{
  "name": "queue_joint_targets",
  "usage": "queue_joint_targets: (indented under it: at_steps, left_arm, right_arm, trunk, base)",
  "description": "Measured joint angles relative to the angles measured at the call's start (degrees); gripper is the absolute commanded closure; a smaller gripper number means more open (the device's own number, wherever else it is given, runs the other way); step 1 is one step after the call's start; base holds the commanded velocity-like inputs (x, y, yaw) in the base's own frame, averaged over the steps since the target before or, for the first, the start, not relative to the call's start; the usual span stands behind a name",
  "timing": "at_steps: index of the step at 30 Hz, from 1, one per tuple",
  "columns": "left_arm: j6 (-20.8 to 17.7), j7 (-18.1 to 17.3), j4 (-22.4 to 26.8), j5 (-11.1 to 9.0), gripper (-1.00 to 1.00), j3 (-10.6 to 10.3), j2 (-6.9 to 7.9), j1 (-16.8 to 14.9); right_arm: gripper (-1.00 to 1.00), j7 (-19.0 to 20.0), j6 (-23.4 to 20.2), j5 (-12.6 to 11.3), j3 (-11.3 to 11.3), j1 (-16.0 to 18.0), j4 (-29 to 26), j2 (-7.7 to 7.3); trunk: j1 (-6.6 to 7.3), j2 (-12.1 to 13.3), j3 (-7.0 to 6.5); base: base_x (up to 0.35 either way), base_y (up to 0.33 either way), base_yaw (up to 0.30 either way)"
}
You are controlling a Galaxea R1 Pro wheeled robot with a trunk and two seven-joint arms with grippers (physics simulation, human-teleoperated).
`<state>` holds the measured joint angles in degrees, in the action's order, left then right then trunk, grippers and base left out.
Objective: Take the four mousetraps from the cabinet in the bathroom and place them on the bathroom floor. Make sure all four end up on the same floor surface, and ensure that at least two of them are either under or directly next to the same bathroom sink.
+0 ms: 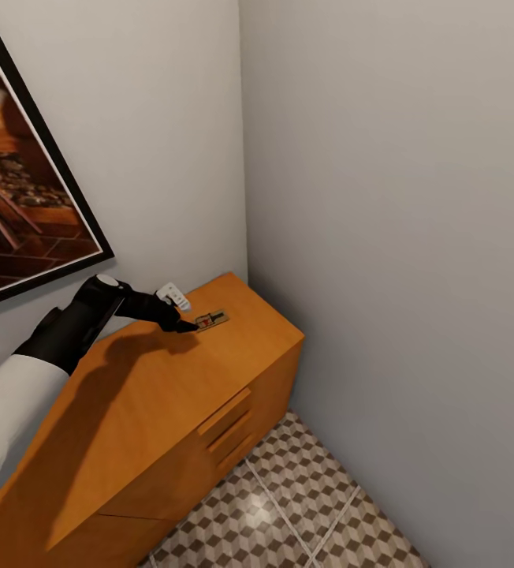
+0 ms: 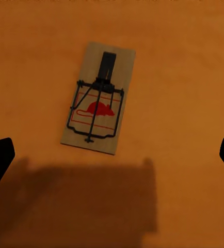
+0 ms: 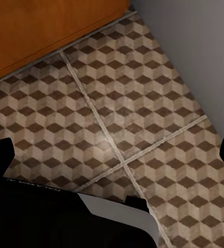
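On cabinet (image 1: 162,394) top near the corner: one mousetrap (image 1: 211,319), flat. Just beside it, left gripper (image 1: 184,326), jaws spread wide. Over bathroom floor (image 3: 143,103), right gripper (image 3: 112,155), likewise spread.

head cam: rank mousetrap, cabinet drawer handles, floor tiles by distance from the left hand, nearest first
1. Mousetrap: on the cabinet top, right at the left hand fingertips.
2. Drawer handles: on the cabinet front, below the top's edge.
3. Floor tiles: lowest, beyond the cabinet front toward the wall.
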<state>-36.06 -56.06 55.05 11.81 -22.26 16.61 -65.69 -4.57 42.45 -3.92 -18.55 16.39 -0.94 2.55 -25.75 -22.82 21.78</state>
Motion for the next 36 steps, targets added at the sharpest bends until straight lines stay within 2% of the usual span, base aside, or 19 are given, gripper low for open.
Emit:
queue_joint_targets:
  at_steps: [36]
  left_arm:
    - [0.0, 0.0, -0.1, 0.0, -1.0, -0.3, -0.04, 0.0]
  right_arm:
    - [-1.0, 0.0, 0.0, 0.0, 0.0, 0.0, 0.0, 0.06]
  trunk:
    - [0.0, 0.0, 0.0]
  base:
    - [0.0, 0.0, 0.0]
